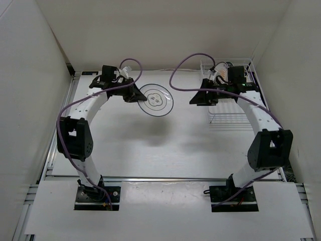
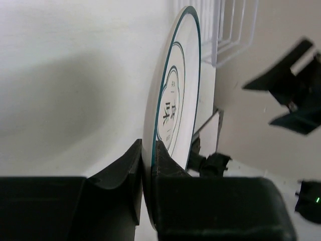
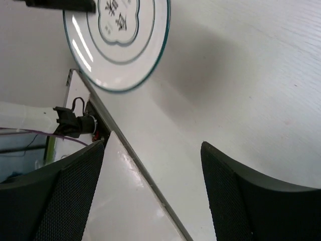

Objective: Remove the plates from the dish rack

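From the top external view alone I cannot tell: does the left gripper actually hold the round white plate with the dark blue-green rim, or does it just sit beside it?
Observer: It holds it. In the left wrist view, the left gripper is shut on the edge of the round white plate with the dark blue-green rim.
Operator: And the right gripper?
Observer: The right wrist view shows the right gripper open, with nothing between its jaws.
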